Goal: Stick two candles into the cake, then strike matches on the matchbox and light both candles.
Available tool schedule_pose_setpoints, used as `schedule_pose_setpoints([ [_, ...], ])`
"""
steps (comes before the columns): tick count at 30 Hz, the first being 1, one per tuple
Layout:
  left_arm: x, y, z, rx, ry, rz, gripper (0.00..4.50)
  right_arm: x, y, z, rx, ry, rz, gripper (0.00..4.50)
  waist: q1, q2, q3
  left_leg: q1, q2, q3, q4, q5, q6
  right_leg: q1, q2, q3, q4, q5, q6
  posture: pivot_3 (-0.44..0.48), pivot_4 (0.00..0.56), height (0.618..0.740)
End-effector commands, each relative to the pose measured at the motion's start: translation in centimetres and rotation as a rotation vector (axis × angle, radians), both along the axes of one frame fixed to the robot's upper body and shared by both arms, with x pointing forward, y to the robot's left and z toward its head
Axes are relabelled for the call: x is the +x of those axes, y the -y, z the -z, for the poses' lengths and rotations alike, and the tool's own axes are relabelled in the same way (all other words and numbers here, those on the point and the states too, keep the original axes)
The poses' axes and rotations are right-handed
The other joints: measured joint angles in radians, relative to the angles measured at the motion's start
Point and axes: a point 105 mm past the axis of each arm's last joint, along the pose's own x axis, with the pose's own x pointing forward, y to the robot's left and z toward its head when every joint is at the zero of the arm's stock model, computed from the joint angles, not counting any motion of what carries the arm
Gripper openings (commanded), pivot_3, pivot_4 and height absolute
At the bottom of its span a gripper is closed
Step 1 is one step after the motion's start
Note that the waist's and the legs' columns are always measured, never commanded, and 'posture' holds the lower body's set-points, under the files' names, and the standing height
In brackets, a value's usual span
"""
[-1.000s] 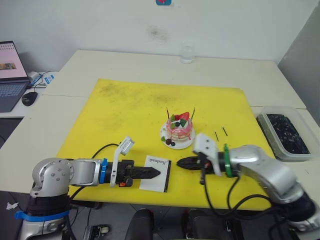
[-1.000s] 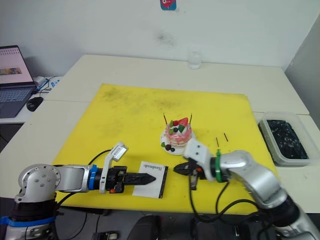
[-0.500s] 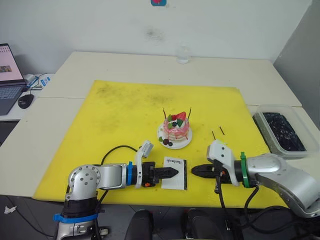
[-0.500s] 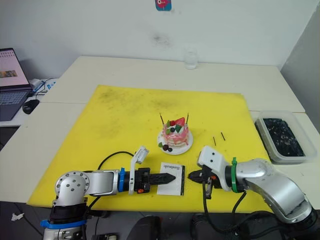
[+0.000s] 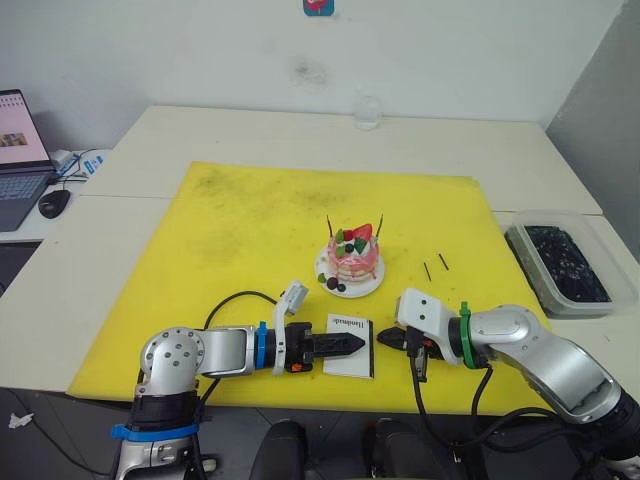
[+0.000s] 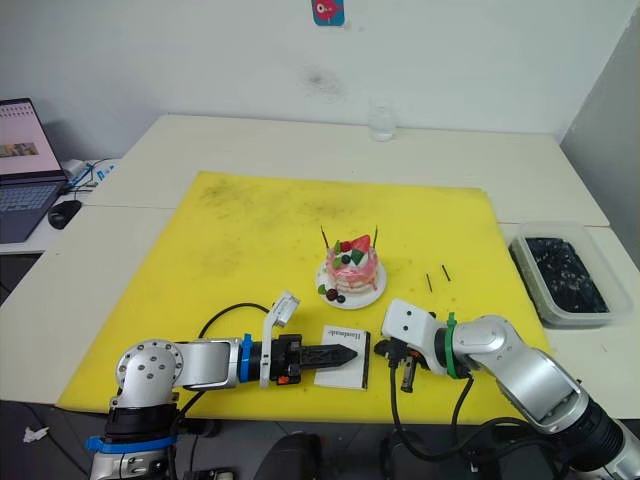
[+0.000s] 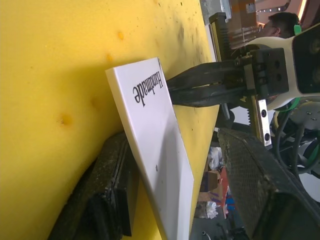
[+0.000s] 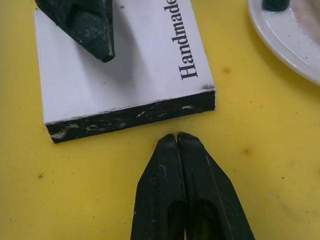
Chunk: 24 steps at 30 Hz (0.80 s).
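Note:
The pink cake [image 5: 352,258] sits on its white plate mid-mat, with two thin dark candles [image 5: 330,226] [image 5: 382,222] standing upright in it. The white matchbox [image 5: 350,332] lies near the mat's front edge. My left gripper [image 5: 349,345] is open around the matchbox [image 7: 155,150], which leans tilted against one finger with a gap to the other. My right gripper [image 8: 176,135] is shut and empty. Its tips sit just off the box's dark striking strip [image 8: 135,116]. Two short dark sticks [image 5: 427,270] [image 5: 443,261] lie right of the cake; I cannot tell whether they are matches.
The yellow mat [image 5: 250,230] covers the table's middle. A clear tub of dark bits [image 5: 565,265] stands at the right edge. A glass [image 5: 368,112] is at the back. A laptop [image 5: 15,150] and mouse [image 5: 52,203] lie far left.
My left gripper's fingers have spread apart around the matchbox. My right gripper has edged left, closer to the box's dark edge. The camera shifted early on.

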Motion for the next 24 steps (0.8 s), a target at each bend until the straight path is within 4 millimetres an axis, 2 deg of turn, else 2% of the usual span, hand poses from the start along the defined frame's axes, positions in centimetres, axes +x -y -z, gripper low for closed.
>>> schedule_pose_setpoints([
  [1,0.5,-0.8,1.2,0.07,-0.028,-0.054,2.83,-0.7,-0.9,0.1,0.028,-0.023,-0.04,0.0,0.0,0.0,0.0,0.0,0.0,0.0,0.0,0.0,0.0,0.0,0.0,0.0,0.0,0.0,0.0,0.0,0.15,0.74],
  [24,0.4,-1.1,2.5,0.158,-0.032,-0.064,2.83,-0.8,-1.6,0.1,0.05,-0.035,-0.06,0.0,-0.001,0.0,0.0,0.007,0.0,-0.001,-0.001,0.0,0.0,0.007,-0.002,-0.001,-0.002,-0.004,-0.007,0.0,0.15,0.74],
])
